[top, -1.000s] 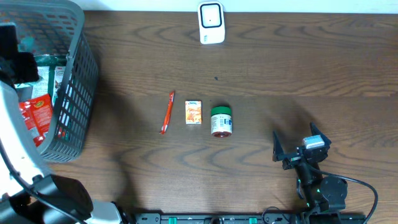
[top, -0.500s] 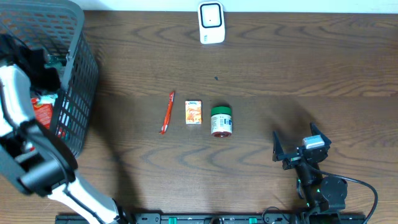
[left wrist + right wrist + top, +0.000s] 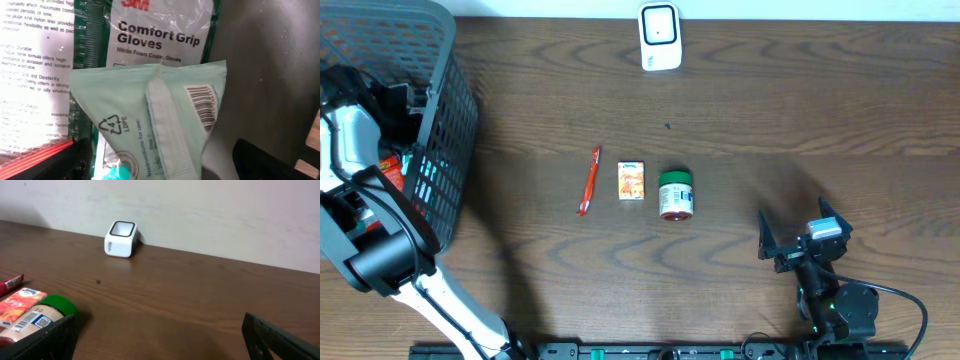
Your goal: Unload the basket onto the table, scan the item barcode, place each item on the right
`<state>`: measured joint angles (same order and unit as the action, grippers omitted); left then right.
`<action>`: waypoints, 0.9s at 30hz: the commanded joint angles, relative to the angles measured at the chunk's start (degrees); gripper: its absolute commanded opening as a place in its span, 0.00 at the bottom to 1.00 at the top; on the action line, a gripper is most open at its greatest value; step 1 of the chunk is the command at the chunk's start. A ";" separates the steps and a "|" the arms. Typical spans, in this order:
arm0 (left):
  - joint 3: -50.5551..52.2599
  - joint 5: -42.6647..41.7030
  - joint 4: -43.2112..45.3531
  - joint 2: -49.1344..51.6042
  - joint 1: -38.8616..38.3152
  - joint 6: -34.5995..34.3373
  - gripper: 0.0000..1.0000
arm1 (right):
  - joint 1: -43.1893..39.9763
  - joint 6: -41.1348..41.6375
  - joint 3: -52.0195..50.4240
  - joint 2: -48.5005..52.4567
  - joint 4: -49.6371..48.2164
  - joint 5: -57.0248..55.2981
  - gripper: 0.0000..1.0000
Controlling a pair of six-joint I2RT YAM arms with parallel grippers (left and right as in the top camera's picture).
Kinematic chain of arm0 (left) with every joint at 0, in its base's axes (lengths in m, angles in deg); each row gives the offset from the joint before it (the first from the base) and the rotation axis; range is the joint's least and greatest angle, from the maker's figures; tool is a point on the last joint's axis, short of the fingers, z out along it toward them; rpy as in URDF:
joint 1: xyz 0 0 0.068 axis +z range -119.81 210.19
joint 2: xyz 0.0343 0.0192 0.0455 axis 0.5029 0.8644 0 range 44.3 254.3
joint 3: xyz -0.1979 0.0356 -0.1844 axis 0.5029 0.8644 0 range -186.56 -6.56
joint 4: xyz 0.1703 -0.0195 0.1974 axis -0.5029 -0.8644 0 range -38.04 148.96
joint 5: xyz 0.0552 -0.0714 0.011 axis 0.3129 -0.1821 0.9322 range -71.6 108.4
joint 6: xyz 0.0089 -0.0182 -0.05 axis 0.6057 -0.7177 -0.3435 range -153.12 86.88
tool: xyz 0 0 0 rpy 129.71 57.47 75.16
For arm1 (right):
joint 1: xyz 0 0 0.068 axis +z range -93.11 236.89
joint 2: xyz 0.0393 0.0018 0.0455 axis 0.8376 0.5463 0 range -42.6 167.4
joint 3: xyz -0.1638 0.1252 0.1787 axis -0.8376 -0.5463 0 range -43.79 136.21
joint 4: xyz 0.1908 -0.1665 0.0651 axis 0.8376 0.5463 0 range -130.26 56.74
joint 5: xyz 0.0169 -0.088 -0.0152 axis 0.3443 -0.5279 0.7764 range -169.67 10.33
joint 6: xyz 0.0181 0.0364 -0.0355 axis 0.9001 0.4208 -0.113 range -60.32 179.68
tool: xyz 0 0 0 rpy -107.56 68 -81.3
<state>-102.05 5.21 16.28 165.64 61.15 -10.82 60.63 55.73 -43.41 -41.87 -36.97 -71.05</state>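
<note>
**Left arm reaches into basket above a pale green packet; right arm is held open above the table**

Seen from overhead, a dark wooden table (image 3: 800, 110) holds a grey mesh basket (image 3: 450, 120) at its far left edge. The left arm bends over the rim, with the left gripper (image 3: 408, 103) inside the basket.

The wrist camera shows its two dark fingers (image 3: 272, 160) spread wide at the lower corners of the view. Between them lies a pale green packet (image 3: 150, 115), with a clear gap beside the right-hand finger, so the gripper appears to grasp nothing. The packet rests on top of a pack of Comfort Grip gloves (image 3: 160, 35). Its barcode (image 3: 202, 106) faces up, printed near its right edge.

A white scanner (image 3: 660, 37) stands at the far edge of the table, near the middle and well apart from the basket. At the table's centre three things sit in a row: a red pen (image 3: 589, 181), a small orange carton (image 3: 632, 181) and a green-lidded jar (image 3: 675, 195) lying on its side.

The right gripper (image 3: 803, 235) sits near the front right edge, its jaws spread fully and holding nothing.
</note>
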 commanded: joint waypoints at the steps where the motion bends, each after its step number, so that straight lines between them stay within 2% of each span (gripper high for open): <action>1: -0.31 4.35 0.33 3.34 -0.17 0.94 0.89 | 0.00 0.70 -0.07 -0.20 0.20 0.48 0.99; 9: -0.31 6.54 -0.50 11.96 -0.20 0.68 0.89 | 0.00 0.70 -0.07 -0.20 0.20 0.48 0.99; 11: -0.31 6.58 -1.03 12.94 -0.15 0.72 0.70 | 0.00 0.70 -0.07 -0.20 0.20 0.48 0.99; 12: -0.31 6.40 -1.16 13.05 -0.11 0.72 0.68 | 0.00 0.70 -0.07 -0.20 0.20 0.48 0.99; 13: -0.31 6.34 -1.16 13.05 -0.07 0.70 0.69 | -0.02 0.70 -0.07 -0.20 0.20 0.48 0.99; 14: -0.31 6.14 -1.16 13.03 -0.07 0.46 0.86 | 0.00 0.70 -0.07 -0.20 0.20 0.48 0.99; 15: -0.31 6.12 -1.14 13.03 -0.07 -0.15 0.90 | 0.00 0.70 -0.07 -0.20 0.20 0.48 0.99; 25: -1.57 6.86 -1.22 12.81 0.09 -0.37 0.92 | 0.00 0.70 -0.07 -0.20 0.20 0.48 0.99; 27: -1.18 10.10 -0.96 13.20 0.20 -0.37 0.92 | 0.00 0.70 -0.07 -0.20 0.20 0.48 0.99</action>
<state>-106.42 11.27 15.71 171.67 60.85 -10.82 60.61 55.73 -43.41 -41.87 -36.97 -71.05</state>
